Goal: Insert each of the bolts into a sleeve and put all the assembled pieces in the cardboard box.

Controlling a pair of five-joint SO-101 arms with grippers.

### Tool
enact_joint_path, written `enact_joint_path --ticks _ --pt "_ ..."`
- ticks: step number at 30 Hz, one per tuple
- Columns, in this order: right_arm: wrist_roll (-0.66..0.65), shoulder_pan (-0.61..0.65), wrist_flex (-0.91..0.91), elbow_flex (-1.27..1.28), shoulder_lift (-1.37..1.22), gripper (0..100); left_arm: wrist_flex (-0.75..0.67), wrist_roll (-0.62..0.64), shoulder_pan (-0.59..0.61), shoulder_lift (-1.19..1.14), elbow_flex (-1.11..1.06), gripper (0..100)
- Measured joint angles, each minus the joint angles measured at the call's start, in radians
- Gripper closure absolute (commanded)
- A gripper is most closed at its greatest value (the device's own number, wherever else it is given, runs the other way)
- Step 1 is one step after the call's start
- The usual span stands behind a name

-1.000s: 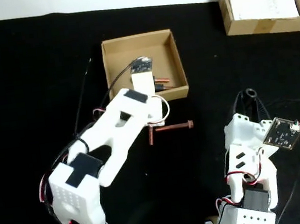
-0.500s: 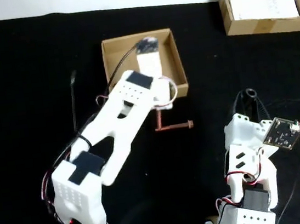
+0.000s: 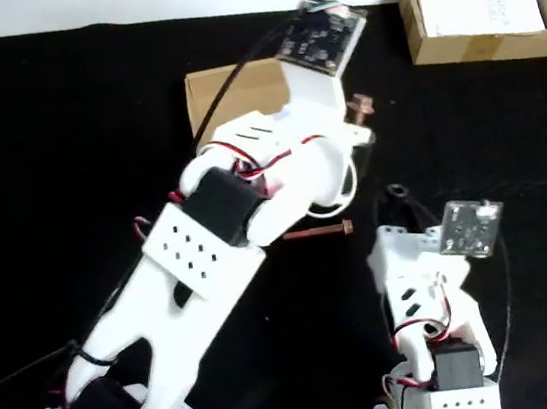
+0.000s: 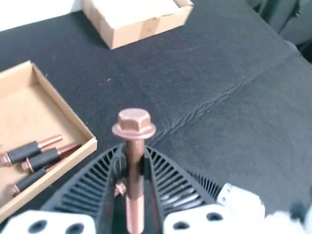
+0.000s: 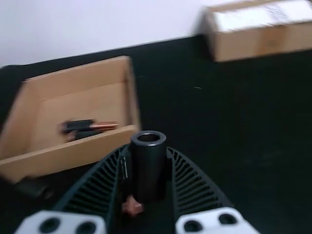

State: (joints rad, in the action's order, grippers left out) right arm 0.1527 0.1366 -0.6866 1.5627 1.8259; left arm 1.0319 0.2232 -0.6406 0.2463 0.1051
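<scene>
Two arms at a black tabletop (image 3: 44,144), seen at the point where bolt and sleeve are each in hand but not yet joined.

The left gripper (image 4: 132,152) has its fingers clamped on a copper bolt (image 4: 133,175). The head stands clear beyond the fingertips and the shank runs back between them. From overhead this arm reaches across the open cardboard box (image 3: 229,94), with the bolt head past the box's far right corner. The right gripper (image 5: 147,151) has its fingers closed around a black sleeve (image 5: 147,168), which is held upright with the bore facing outward. The two grippers are near each other but apart.

Three assembled pieces (image 4: 34,152) already lie in the box. A second bolt (image 3: 317,230) lies loose on the tabletop between the arms. A smaller box (image 3: 483,10) sits at the far right corner.

Likely faults from here:
- **Missed bore:** the sleeve opening is narrow. A slight tilt of either part would set the bolt against the rim instead of into the hole.
- **Wrong end leading:** the head is the end presented. How much of the tip is free behind the fingers cannot be told.
- **Slip in the grasp:** pushing along a smooth shank could slide the bolt back through the fingers, or twist the sleeve out of upright.
- **Dropped part:** a round piece let go here would probably roll across the cloth.
- **Arm contact:** the arms work close together and could brush each other or the loose bolt.
</scene>
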Motion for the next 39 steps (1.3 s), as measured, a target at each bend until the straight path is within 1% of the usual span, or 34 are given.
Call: enact_joint_path --ticks 5,10,12,14,16,22,24,27,29,34,39 --pt "0.0 0.095 -0.006 -0.055 0.0 99.1 -0.195 -0.003 0.054 0.002 -0.147 99" --pt "0.0 0.106 -0.006 -0.057 0.0 99.1 -0.451 -0.003 0.097 0.002 -0.288 99" --pt "0.0 0.106 -0.006 -0.057 0.0 99.1 -0.523 -0.003 0.095 0.002 -0.316 99" --pt "0.0 0.106 -0.006 -0.057 0.0 99.1 -0.563 -0.003 0.086 0.002 -0.327 99" --pt "0.0 0.106 -0.006 -0.057 0.0 99.1 -0.582 -0.003 0.083 0.002 -0.327 99" --pt "0.0 0.106 -0.006 -0.057 0.0 99.1 -0.588 -0.003 0.023 0.002 -0.333 99" --pt "0.0 0.106 -0.006 -0.057 0.0 99.1 -0.588 0.023 0.018 0.002 -0.333 99" --pt "0.0 0.106 -0.006 -0.057 0.0 99.1 -0.588 0.11 0.018 0.002 -0.333 99" --pt "0.0 0.106 -0.006 -0.057 0.0 99.1 -0.588 0.143 0.018 0.002 -0.333 99" --pt "0.0 0.106 -0.006 -0.057 0.0 99.1 -0.588 0.16 0.017 0.002 -0.362 99" --pt "0.0 0.106 -0.006 -0.057 0.0 99.1 -0.586 0.161 -0.026 0.002 -0.446 99"
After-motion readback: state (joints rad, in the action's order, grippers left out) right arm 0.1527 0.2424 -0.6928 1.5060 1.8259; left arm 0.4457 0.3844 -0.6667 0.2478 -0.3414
